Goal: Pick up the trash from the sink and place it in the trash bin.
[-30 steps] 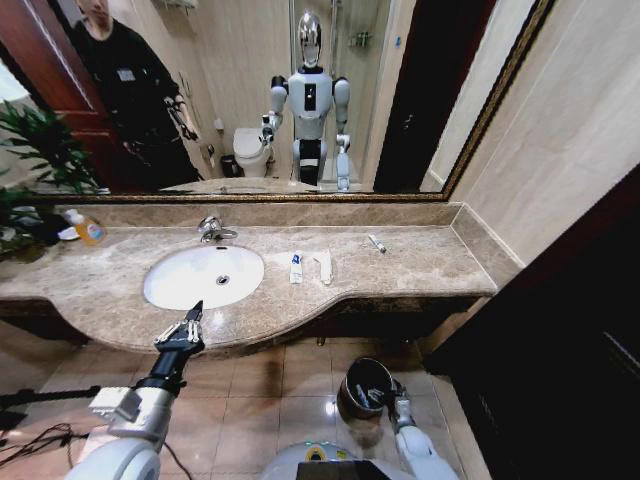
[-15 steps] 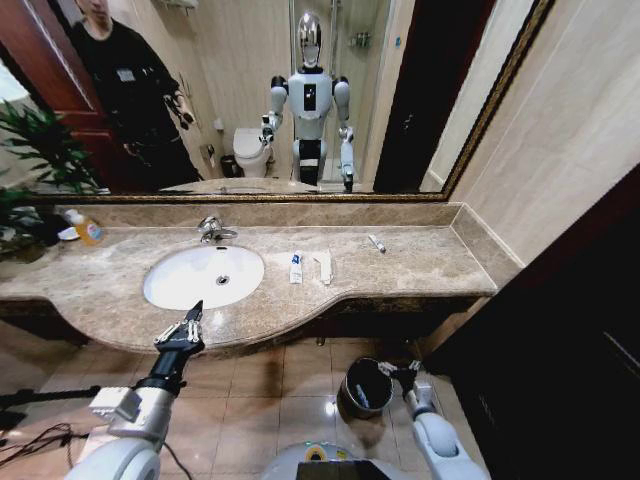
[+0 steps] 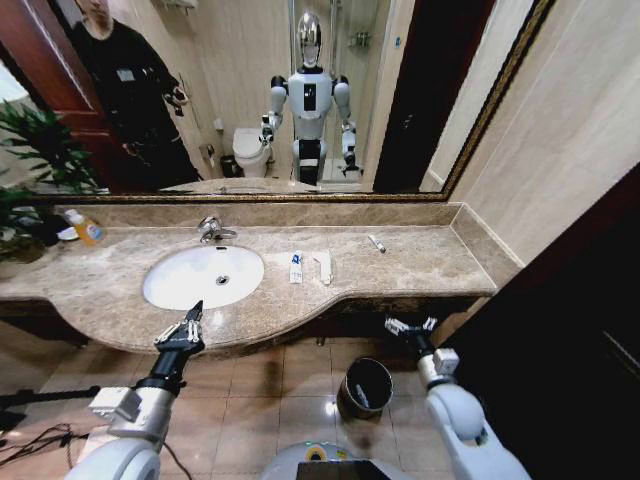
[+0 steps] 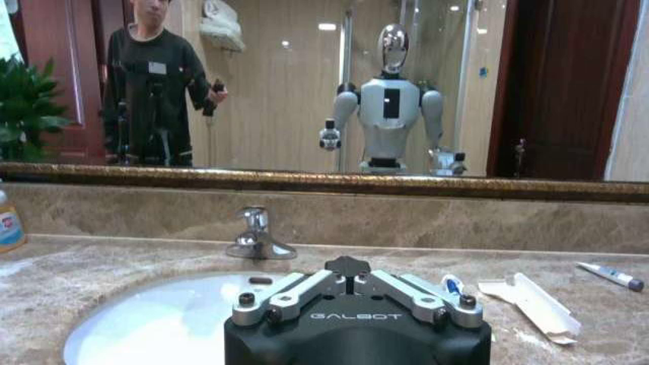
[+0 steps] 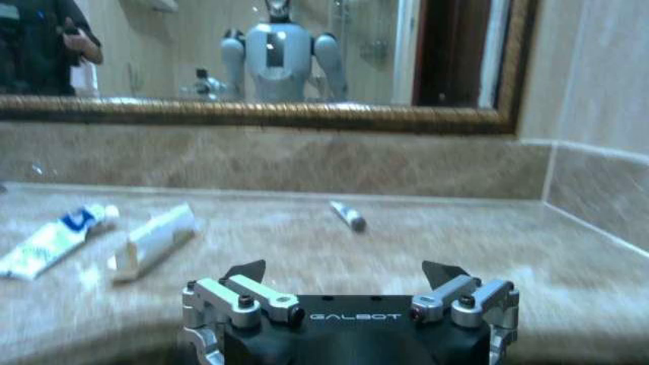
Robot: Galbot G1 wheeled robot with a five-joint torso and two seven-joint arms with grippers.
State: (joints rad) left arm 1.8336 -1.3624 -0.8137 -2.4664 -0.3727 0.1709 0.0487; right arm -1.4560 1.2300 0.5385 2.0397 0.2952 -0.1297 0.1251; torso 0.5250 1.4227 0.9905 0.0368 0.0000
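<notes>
The trash lies on the marble counter right of the sink (image 3: 190,285), not in the basin: a white tube with a blue mark (image 3: 296,267), a white packet (image 3: 323,266) and a thin white stick (image 3: 376,243). The right wrist view shows the same tube (image 5: 51,239), packet (image 5: 152,239) and stick (image 5: 347,215) ahead. My right gripper (image 3: 410,323) is open and empty, just in front of the counter's front edge, a little higher than the counter top, and above the trash bin (image 3: 366,387). My left gripper (image 3: 182,322) is closed at the counter edge in front of the sink.
A chrome faucet (image 3: 212,230) stands behind the basin, and an orange-yellow bottle (image 3: 88,229) sits at the far left by a plant (image 3: 35,150). A mirror covers the wall behind. A dark cabinet (image 3: 560,340) stands to the right of the bin.
My right gripper has risen from the trash bin's mouth up past the height of the counter's front edge. The left arm has not moved.
</notes>
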